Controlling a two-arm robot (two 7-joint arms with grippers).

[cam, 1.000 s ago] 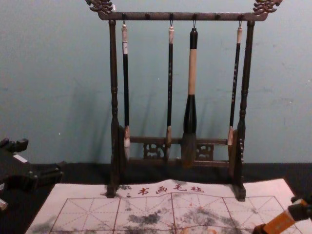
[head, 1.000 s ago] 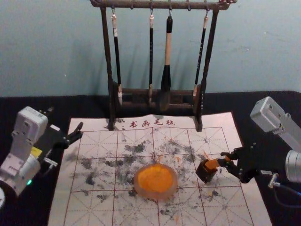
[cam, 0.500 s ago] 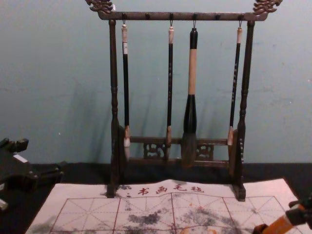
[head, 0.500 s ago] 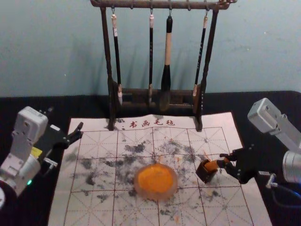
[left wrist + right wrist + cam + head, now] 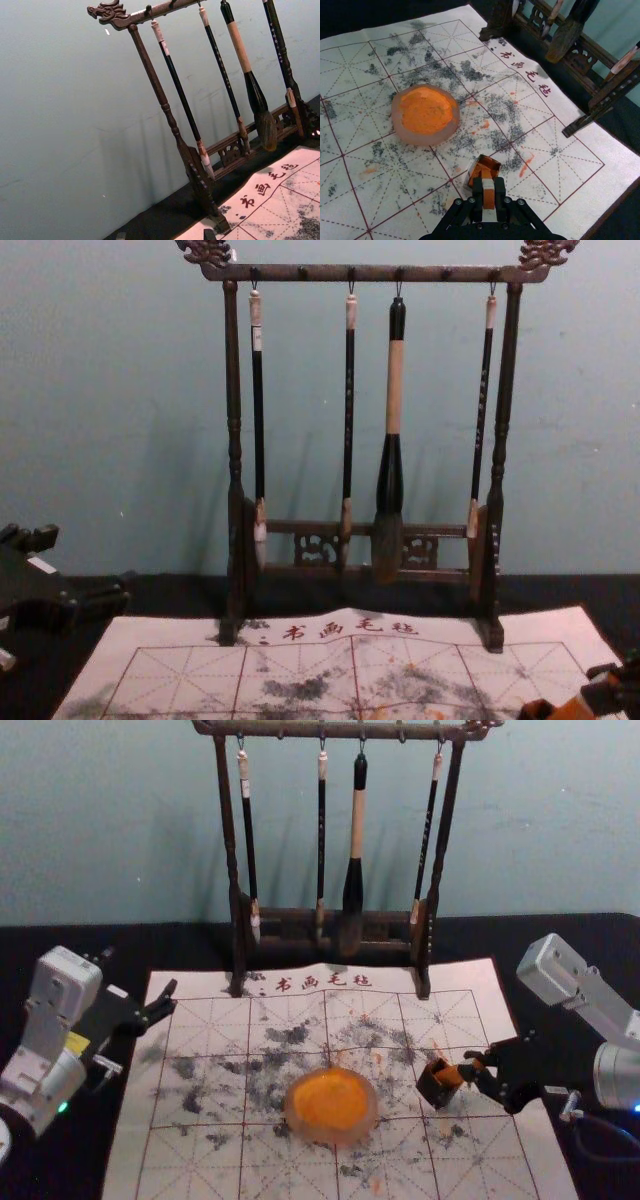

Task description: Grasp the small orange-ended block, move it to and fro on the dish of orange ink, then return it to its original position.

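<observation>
Block: orange with a white band, it's right there in the right gripper's grasp (image 5: 488, 194), slanting up out of a small dark box (image 5: 438, 1084), its lower end at the box's open mouth; how deep it sits, the pictures do not tell.
Right gripper: in from the mat's right edge (image 5: 471, 1067), and the jaws have the block pinched, one on each side, just beside the box!
Box: open-topped, on the mat between the dish and the mat's right edge, orange showing on its inner wall.
Dish: round and pale-rimmed (image 5: 374, 1118), on the middle of the mat, orange ink spread across it, well apart from the block.
Left gripper: parked over by the mat's left edge near the far left corner (image 5: 140, 974), jaws spread wide, nothing between them.
Mat: white (image 5: 128, 1160), red grid lines, dark smudges all over, orange streaks near the box, and a row of printed characters along the far edge.
Rack: dark wood (image 5: 229, 840), standing tall at the mat's far edge, four brushes hanging in a line, and the thick one with the pale handle section (image 5: 354, 870) catches the eye.
</observation>
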